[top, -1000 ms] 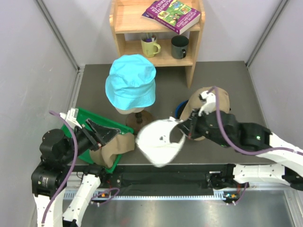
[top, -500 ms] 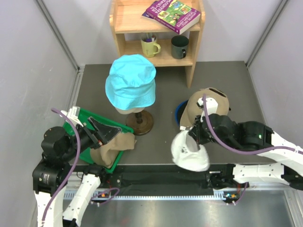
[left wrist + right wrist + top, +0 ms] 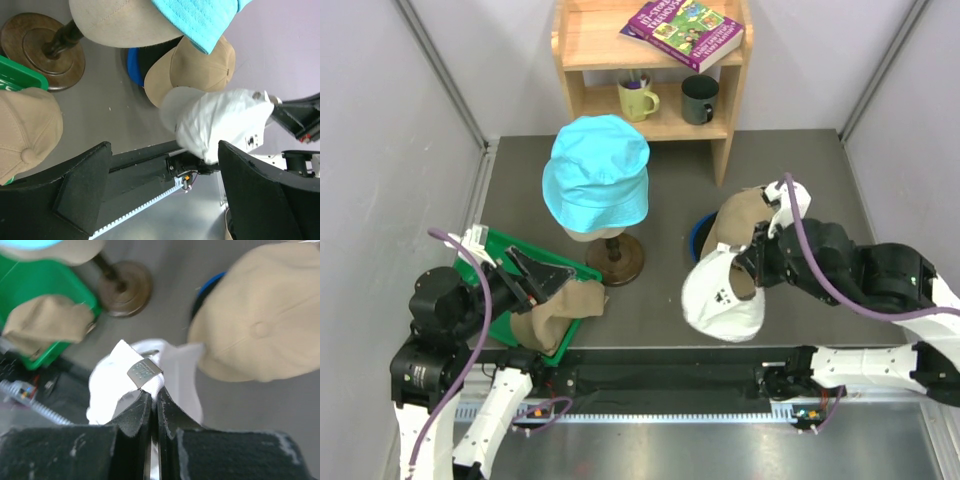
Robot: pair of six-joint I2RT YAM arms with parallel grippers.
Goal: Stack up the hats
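Matt cloth: white cap [image 3: 720, 300]; glossy wood: stand base [image 3: 625, 266].

Bucket hat [image 3: 596, 170] atop stand [image 3: 620, 262], centre; tray [image 3: 17, 75] with cap [image 3: 565, 305] left; cap pile [image 3: 735, 225] right, gripped cap [image 3: 720, 300] before it; shelf [image 3: 600, 45] behind.
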